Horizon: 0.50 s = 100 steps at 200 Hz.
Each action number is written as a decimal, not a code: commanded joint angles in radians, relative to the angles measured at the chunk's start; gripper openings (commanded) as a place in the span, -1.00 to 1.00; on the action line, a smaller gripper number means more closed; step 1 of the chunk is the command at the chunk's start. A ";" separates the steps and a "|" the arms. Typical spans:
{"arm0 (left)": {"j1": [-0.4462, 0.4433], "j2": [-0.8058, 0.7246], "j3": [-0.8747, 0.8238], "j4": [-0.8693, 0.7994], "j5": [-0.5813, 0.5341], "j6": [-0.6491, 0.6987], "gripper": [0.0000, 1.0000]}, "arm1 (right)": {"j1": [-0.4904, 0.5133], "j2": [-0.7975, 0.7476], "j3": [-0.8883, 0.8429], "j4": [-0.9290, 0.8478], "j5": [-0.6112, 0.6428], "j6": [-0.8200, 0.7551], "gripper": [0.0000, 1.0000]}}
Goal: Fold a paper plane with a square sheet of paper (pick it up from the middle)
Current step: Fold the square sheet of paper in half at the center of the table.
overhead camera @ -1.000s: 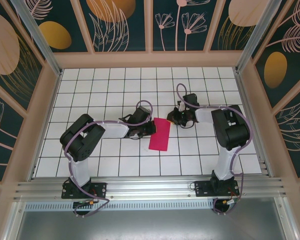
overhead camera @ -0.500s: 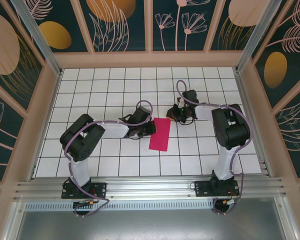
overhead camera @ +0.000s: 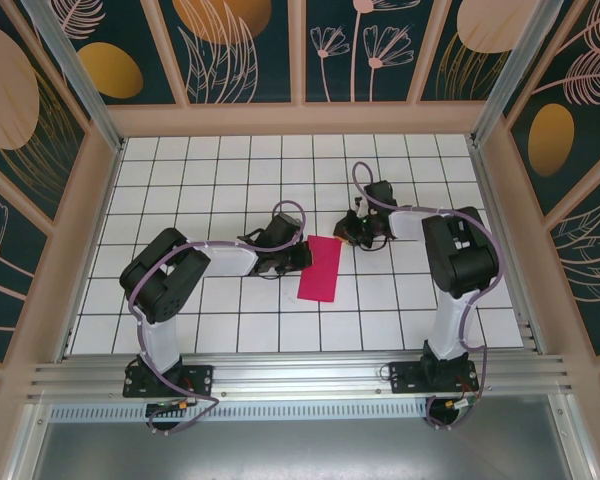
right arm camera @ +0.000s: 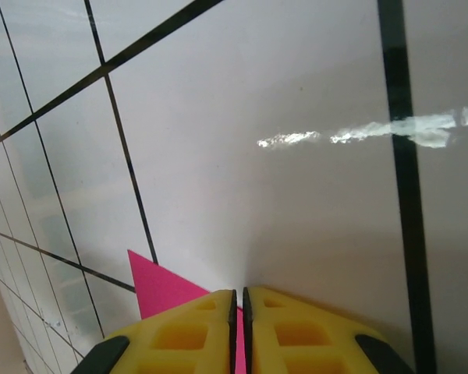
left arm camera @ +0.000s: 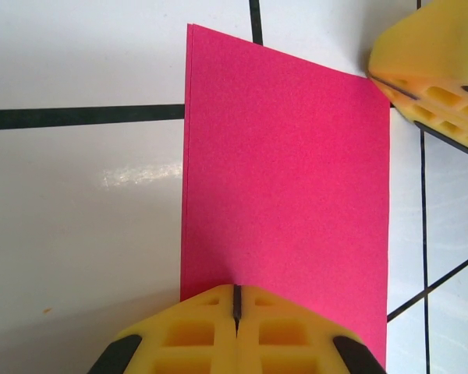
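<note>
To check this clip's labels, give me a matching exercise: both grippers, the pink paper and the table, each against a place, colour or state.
Things:
1. left gripper
2. right gripper
3. folded sheet of paper
4. table

Descriptions:
A. white with black grid lines
B. shut, tips at a corner of the paper
C. magenta-pink, lying flat
D. shut, tips on a long edge of the paper

Pairs: 1-D, 2-B, 3-C, 4-A.
</note>
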 commanded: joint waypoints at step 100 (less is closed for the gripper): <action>-0.004 0.032 -0.050 -0.096 -0.054 0.004 -1.00 | 0.085 -0.128 -0.176 0.068 0.041 0.068 -0.70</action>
